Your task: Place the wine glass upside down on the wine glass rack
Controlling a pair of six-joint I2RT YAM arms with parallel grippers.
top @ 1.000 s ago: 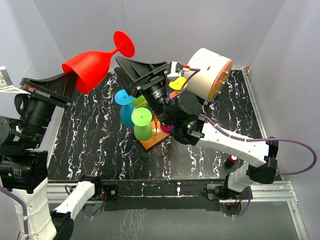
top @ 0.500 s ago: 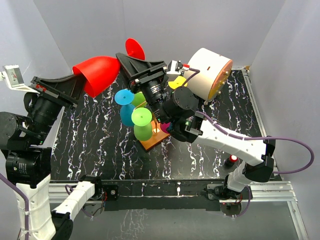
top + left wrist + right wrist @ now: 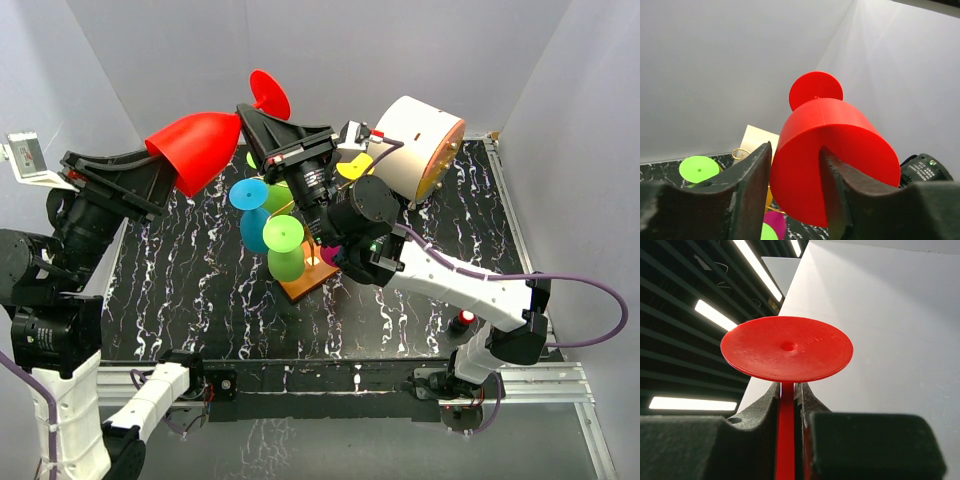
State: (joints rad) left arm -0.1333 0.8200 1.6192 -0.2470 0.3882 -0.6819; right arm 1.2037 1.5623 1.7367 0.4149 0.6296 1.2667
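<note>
A red wine glass (image 3: 195,148) hangs in the air above the table's back left, lying nearly level with its foot (image 3: 270,93) pointing right. My right gripper (image 3: 250,112) is shut on its thin stem just below the foot (image 3: 786,348), with the jaws (image 3: 788,386) pressed to both sides. My left gripper (image 3: 163,168) is at the bowl's rim (image 3: 840,130), open (image 3: 795,150), with one finger outside the bowl and a sliver of gap showing. The wine glass rack (image 3: 305,280), gold wire on a wooden base, stands mid-table below.
Cyan (image 3: 250,215), green (image 3: 283,245) and yellow (image 3: 355,165) glasses hang upside down on the rack, with a magenta one low behind. A large white cylinder (image 3: 425,145) lies at the back right. White walls enclose the black marbled table (image 3: 180,290).
The left arm swung the glass down and rightward, bringing its stem between the right jaws, which shut on it. The left jaws have parted from the bowl's rim.
</note>
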